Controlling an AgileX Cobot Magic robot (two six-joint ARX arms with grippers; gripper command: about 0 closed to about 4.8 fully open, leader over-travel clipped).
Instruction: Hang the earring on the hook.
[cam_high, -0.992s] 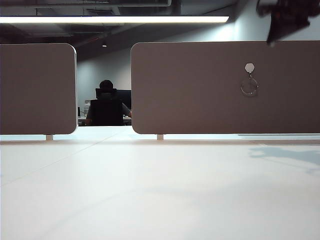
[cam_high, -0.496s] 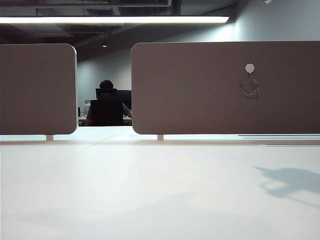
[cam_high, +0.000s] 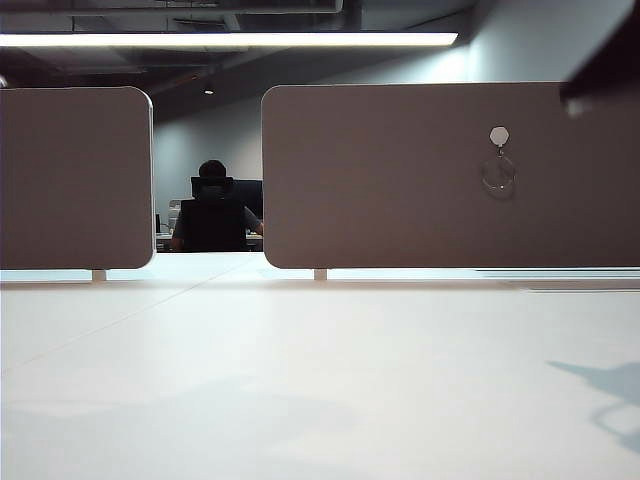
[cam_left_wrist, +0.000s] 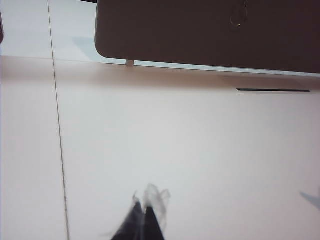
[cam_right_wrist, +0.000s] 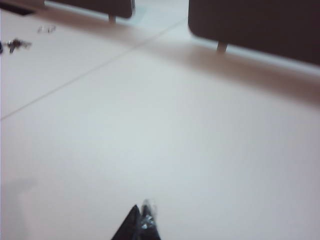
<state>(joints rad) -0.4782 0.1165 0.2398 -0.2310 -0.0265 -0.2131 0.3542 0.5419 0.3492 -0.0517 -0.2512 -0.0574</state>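
The earring (cam_high: 499, 173) hangs on the hook (cam_high: 499, 136) on the far right panel (cam_high: 400, 180). Both grippers, left (cam_left_wrist: 145, 212) and right (cam_right_wrist: 141, 215), hover over the desk (cam_high: 300, 380), fingers clenched, empty. Job looks done; only parking remains.

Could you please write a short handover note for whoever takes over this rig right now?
Left gripper: shut, holding nothing, above the bare white table, away from the panel.
Right gripper: shut, empty, also over the table; a dark blurred part of that arm shows at the upper right edge of the exterior view.
Earring: the silver hoop hangs from the hook on the grey partition panel, touched by neither gripper.
Done: the earring looks hung.
Left: probably nothing except confirming that the hoop sits securely and parking both arms.
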